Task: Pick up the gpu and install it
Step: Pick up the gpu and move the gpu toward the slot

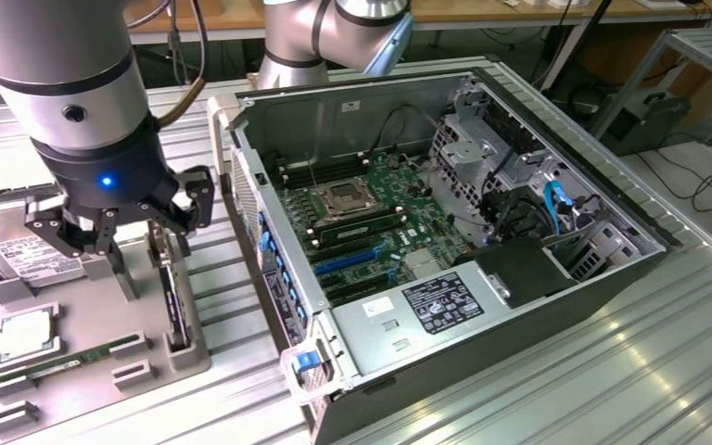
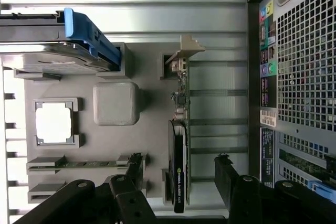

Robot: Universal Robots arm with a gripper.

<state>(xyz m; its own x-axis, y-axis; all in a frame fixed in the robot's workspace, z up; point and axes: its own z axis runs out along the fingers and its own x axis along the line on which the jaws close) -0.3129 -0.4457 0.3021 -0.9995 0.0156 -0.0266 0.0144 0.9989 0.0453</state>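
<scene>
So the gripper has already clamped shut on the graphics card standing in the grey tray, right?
No: the gripper is open, straddling the gpu without gripping it. The card does stand in the grey tray. The wrist view shows the gaps on both sides.

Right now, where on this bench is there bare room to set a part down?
Bare ribbed table on the exterior view's right of the computer case. Crowded: the parts tray, with hard drive, CPU, memory stick, gpu and the open hand above it.
</scene>
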